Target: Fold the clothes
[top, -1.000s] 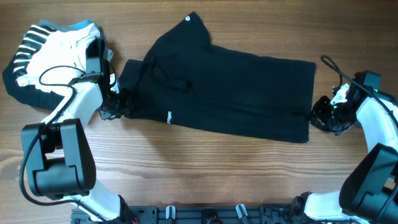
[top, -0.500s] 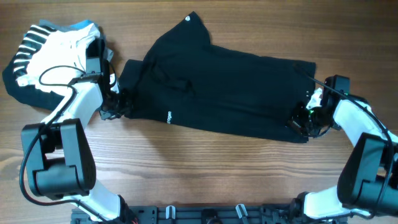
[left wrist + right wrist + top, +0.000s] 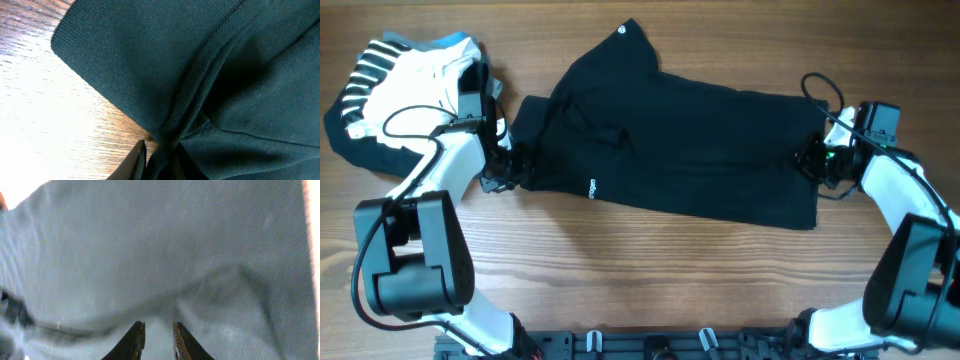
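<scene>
1. Overhead: shirt (image 3: 690,150) lies across the middle of the tabletop (image 3: 650,290), rumpled, with one corner poking out at its far side; folding looks barely begun.
2. At the shirt's left edge, left pincer (image 3: 513,166) pinches bunched fabric; right pincer (image 3: 817,160) sits at its right edge, and I cannot tell whether it grips.
3. Bare wood on the shirt's near side gives room; other garments (image 3: 405,80) crowd its far left.

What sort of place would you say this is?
Likely a robot workbench for laundry practice: a wooden table, the left arm and right arm at it, a black T-shirt spread out, other garments piled aside.
</scene>
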